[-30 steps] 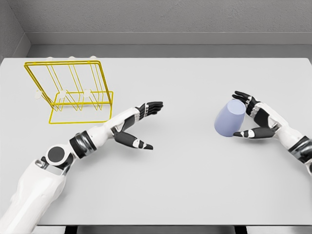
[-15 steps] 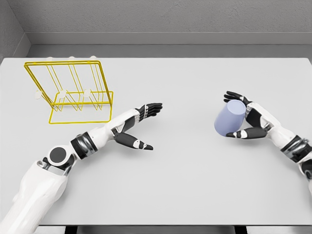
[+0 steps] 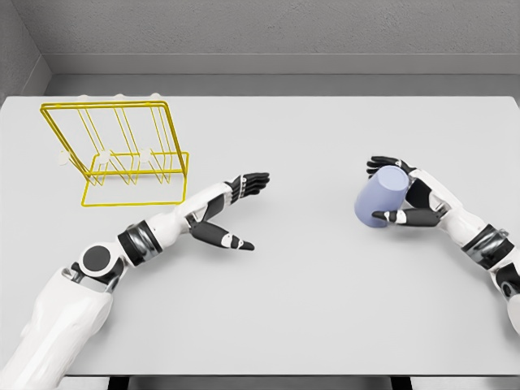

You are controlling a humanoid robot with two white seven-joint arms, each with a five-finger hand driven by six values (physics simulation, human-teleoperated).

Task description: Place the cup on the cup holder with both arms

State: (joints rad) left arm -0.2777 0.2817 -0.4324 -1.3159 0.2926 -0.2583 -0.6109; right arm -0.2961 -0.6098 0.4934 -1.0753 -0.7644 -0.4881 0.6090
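Note:
A pale lavender cup [image 3: 379, 197] stands tilted on the right part of the white table [image 3: 309, 292]. My right hand [image 3: 396, 189] wraps it from the right, fingers over its top edge and thumb under its lower side, shut on it. The yellow wire cup holder [image 3: 118, 154] stands at the far left of the table, with upright prongs and a flat base frame. My left hand [image 3: 236, 210] hovers open over the table's middle-left, fingers pointing right, below and right of the holder and far from the cup.
A grey wall runs behind the table's far edge. The table's front edge lies near the bottom of the view, with dark legs under it.
My right hand has shifted left and closed around the cup, which moved slightly left with it. The left arm has barely moved.

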